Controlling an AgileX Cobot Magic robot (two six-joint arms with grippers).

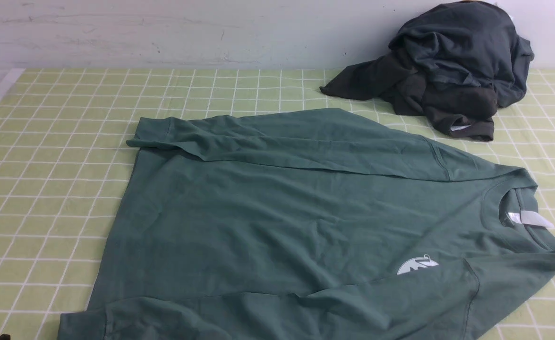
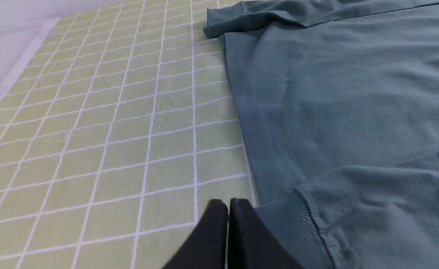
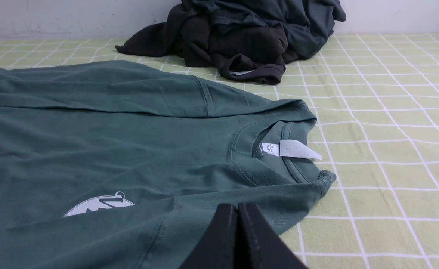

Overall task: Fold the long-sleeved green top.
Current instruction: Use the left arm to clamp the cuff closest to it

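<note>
Top (image 1: 277, 212) flat, open checked cloth (image 1: 46, 165) left of its hem (image 1: 121, 226) (both jaws together, empty).

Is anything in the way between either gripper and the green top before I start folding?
Nothing visible. The left gripper sits shut beside the near cuff of the green top, the right gripper shut by its near shoulder. The dark clothes pile lies apart, far right.

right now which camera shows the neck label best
The right wrist view: the label sits close and large, with some print faintly visible beside it. The front view shows it small, near the right edge. The left wrist view misses it.
</note>
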